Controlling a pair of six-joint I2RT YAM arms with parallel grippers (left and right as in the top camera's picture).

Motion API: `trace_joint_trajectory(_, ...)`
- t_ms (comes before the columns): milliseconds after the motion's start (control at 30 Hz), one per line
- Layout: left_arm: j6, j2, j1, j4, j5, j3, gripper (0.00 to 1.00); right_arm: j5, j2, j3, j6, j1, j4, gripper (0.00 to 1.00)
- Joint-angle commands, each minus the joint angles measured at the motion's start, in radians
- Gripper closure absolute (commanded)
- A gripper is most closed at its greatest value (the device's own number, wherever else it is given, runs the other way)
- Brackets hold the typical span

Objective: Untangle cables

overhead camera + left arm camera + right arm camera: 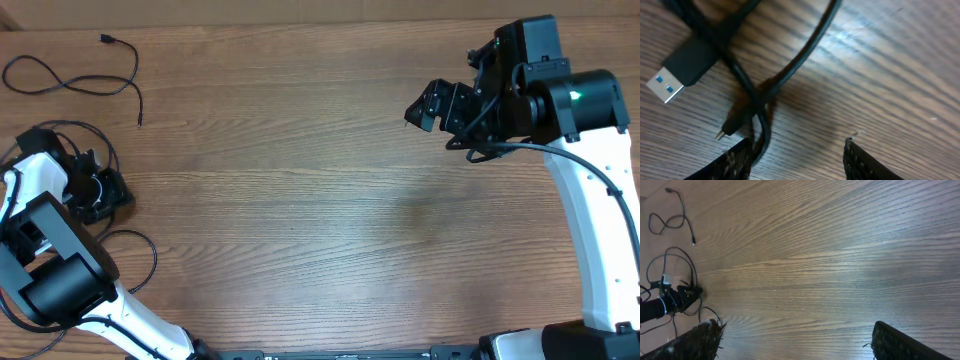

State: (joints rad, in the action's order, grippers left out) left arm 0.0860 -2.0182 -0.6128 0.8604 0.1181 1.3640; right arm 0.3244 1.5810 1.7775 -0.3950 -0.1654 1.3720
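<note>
Left wrist view: thin black cables (756, 95) cross lower left, just inside the half-open left claw (796, 145). Right claw (797, 326) gapes, well apart.

Left tool (98, 190) low, jaws partly apart, right tool (432, 105) held high, jaws spread wide, both arms bent

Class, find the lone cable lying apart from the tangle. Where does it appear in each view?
Overhead: lone cable, top left corner.
Right wrist: top left.
Left wrist: not in it.
Shared landmark: the left gripper over the tangle, in all three.
</note>
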Motion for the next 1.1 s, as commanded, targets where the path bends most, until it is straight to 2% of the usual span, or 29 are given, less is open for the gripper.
trace_joint_trajectory(0, 0.023, -0.009, -0.003, -0.017, -0.049, -0.029, 0.44, -0.011, -0.002, 0.008, 0.004, -0.003, -0.005, 0.05)
trace_joint_trajectory(200, 0.023, -0.009, -0.003, -0.048, -0.051, -0.034, 0.46, -0.010, -0.002, 0.008, 0.003, -0.003, -0.005, 0.05)
trace_joint_trajectory(233, 0.023, -0.010, -0.003, -0.051, -0.051, -0.034, 0.52, -0.010, -0.002, 0.008, 0.004, -0.003, -0.005, 0.05)
trace_joint_trajectory(267, 0.023, -0.010, -0.003, -0.053, -0.051, -0.034, 0.67, -0.010, -0.002, 0.008, 0.003, -0.003, -0.005, 0.05)
trace_joint_trajectory(300, 0.023, -0.009, -0.003, -0.052, -0.051, -0.035, 0.76, -0.010, -0.002, 0.008, 0.003, -0.003, -0.005, 0.05)
trace_joint_trajectory(367, 0.023, -0.010, -0.003, -0.044, -0.050, -0.035, 0.85, -0.010, -0.002, 0.008, 0.003, -0.003, -0.005, 0.05)
trace_joint_trajectory(500, 0.011, -0.010, -0.003, -0.014, -0.048, -0.035, 0.96, -0.010, -0.002, 0.008, 0.003, -0.003, -0.005, 0.05)
trace_joint_trajectory(733, -0.032, -0.008, -0.002, 0.063, -0.046, -0.021, 0.96, -0.010, -0.002, 0.008, 0.003, -0.003, -0.003, 0.05)
trace_joint_trajectory(1067, -0.041, 0.096, -0.002, 0.137, -0.004, 0.127, 0.96, -0.010, -0.002, 0.008, 0.004, -0.003, 0.014, 0.05)
